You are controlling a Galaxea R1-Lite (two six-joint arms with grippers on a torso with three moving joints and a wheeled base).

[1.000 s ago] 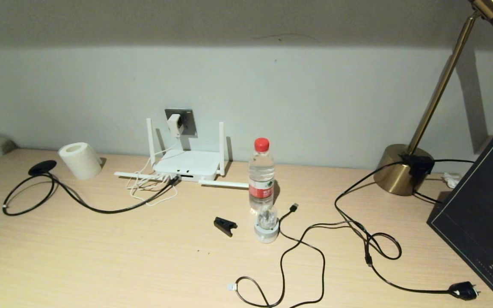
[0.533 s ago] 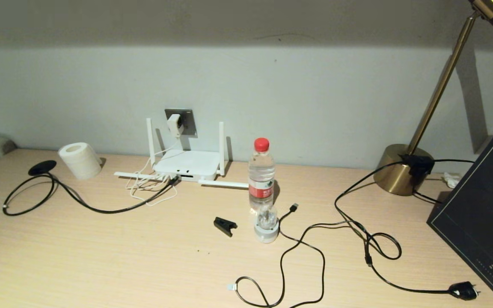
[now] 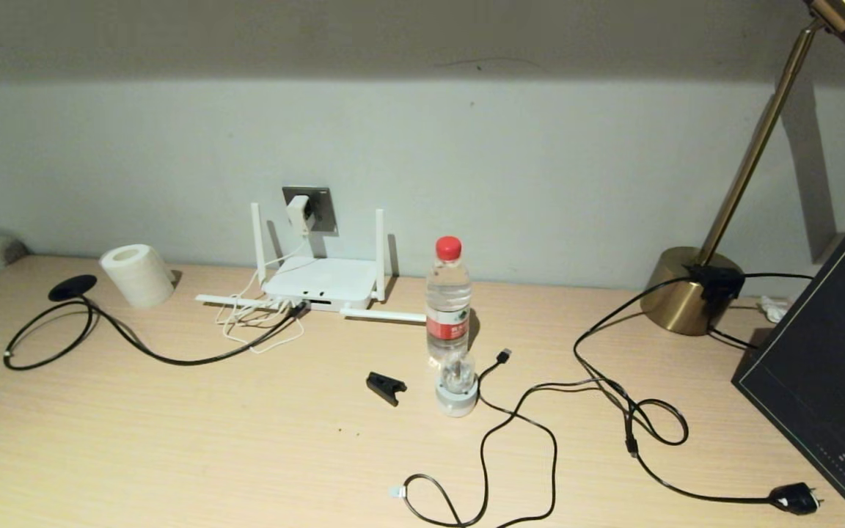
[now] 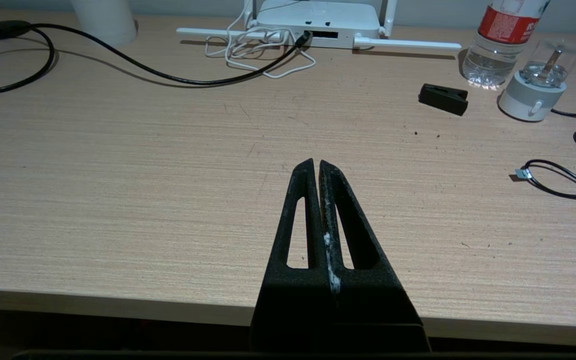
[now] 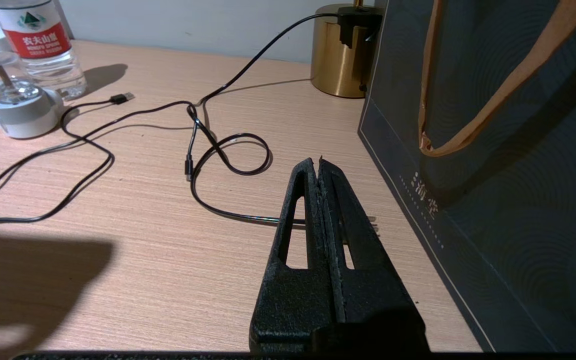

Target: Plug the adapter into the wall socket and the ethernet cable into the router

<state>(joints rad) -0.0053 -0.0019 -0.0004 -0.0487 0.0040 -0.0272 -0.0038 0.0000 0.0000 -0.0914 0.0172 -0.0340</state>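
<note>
Table [image 3: 173, 455]: both jobs look done, left hand [image 4: 316, 167] and right hand [image 5: 315, 165] pinched empty near its front edge; risk is adapter [image 3: 296, 213] sagging from wall socket [image 3: 320, 209] behind router [image 3: 323, 282].

a pale wooden desk [image 3: 173, 455] carries a router [image 3: 323, 284], paper roll [image 3: 138, 275], water bottle [image 3: 448, 301], black clip [image 3: 385, 386], brass lamp [image 3: 686, 290] and loose cables [image 3: 540, 411].

The adapter [image 3: 296, 213] is covering part of the wall socket [image 3: 320, 208], while the frame edge is cropping the brass lamp [image 3: 752, 154] and the dark bag [image 3: 826, 367] at right.
</note>
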